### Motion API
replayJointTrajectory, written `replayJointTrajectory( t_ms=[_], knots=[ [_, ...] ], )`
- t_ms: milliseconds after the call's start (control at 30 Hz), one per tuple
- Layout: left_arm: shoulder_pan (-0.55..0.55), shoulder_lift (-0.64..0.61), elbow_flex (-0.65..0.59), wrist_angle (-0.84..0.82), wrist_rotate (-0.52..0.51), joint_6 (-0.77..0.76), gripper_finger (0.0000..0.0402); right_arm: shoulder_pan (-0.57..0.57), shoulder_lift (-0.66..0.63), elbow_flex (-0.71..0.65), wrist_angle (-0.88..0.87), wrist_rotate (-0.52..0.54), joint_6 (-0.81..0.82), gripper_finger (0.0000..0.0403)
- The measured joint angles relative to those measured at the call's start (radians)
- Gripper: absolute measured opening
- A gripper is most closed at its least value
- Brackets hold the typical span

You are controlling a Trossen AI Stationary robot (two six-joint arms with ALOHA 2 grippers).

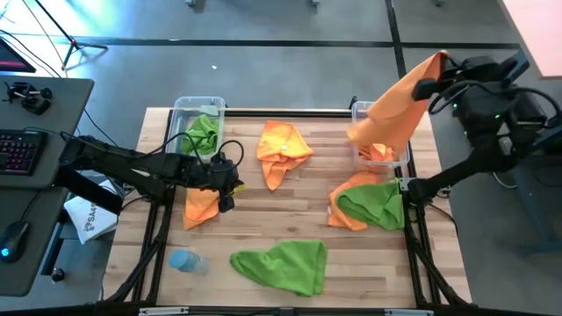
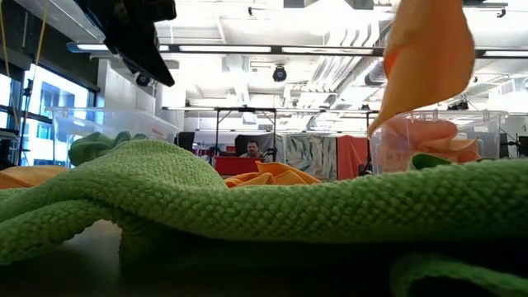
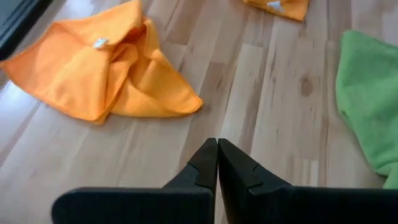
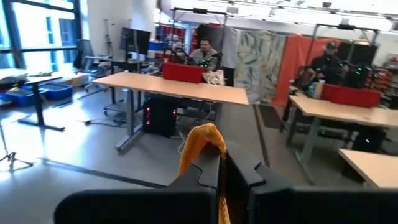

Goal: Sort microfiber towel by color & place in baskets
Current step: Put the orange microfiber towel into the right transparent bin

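Note:
My right gripper [image 1: 428, 86] is raised at the table's far right, shut on an orange microfiber towel [image 1: 395, 110] that hangs over the right basket [image 1: 406, 156]. That clear basket holds more orange towels [image 2: 429, 136]. The left basket [image 1: 180, 107] holds a green towel [image 1: 204, 132]. My left gripper [image 3: 217, 155] is shut on nothing and hovers over bare wood beside an orange towel [image 1: 200, 209]. Other towels lie flat on the table: orange in the middle [image 1: 283, 151], orange and green piled at the right [image 1: 369, 206], and green near the front [image 1: 285, 263]. My right gripper pinches a bunched fold at the orange towel's top [image 4: 200, 138] between its two fingers, which point about level. The towel is lifted clear and hangs slack below the fingers, and its lower tip [image 2: 375, 125] is near the right basket's rim.
A small pale blue bottle [image 1: 184, 261] lies near the table's front left. A desk with a keyboard [image 1: 22, 149] stands left of the table. There is bare wood between the middle orange towel and the front green one. People sit at desks in the room behind [image 4: 205, 53].

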Motion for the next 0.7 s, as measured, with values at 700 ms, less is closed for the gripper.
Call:
replayJointTrajectory(
  t_ms=[700],
  knots=[
    [0.069,0.0,0.0,0.003,0.083,0.047,0.0,-0.261,0.021,-0.234,-0.261,-0.292,0.318,0.0]
  ],
)
